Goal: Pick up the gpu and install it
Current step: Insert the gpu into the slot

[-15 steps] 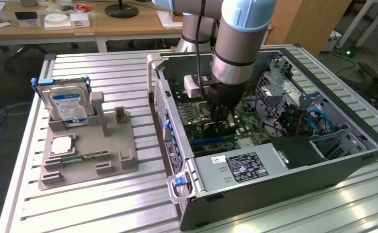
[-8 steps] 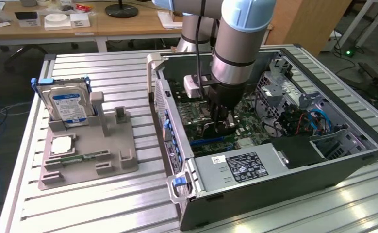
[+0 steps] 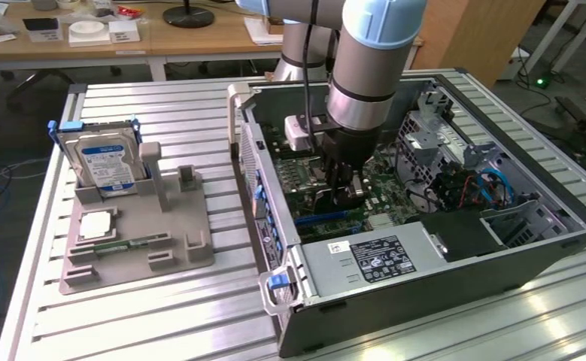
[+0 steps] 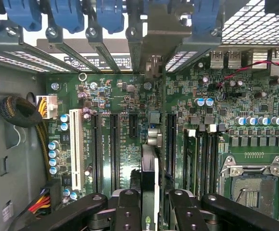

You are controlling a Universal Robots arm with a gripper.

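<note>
My gripper (image 3: 338,192) is down inside the open computer case (image 3: 453,278), over the green motherboard (image 3: 388,199). It is shut on the gpu (image 4: 149,168), a thin dark card seen edge-on between the two black fingers (image 4: 130,207). The card's silvery metal strip (image 4: 158,38) reaches toward the case's rear slot openings. The gpu hangs in line with the long black expansion slots (image 4: 114,149) beside a white slot (image 4: 75,144). Whether its lower edge touches a slot is hidden.
On the ribbed table at the exterior view's left, a grey fixture (image 3: 137,248) holds a blue-labelled hard drive (image 3: 107,162), a chip (image 3: 94,226) and a green memory stick (image 3: 132,243). Inside the case are the power supply (image 3: 373,259), cable bundles (image 4: 19,113), blue slot latches (image 4: 67,14) and the CPU socket (image 4: 252,185).
</note>
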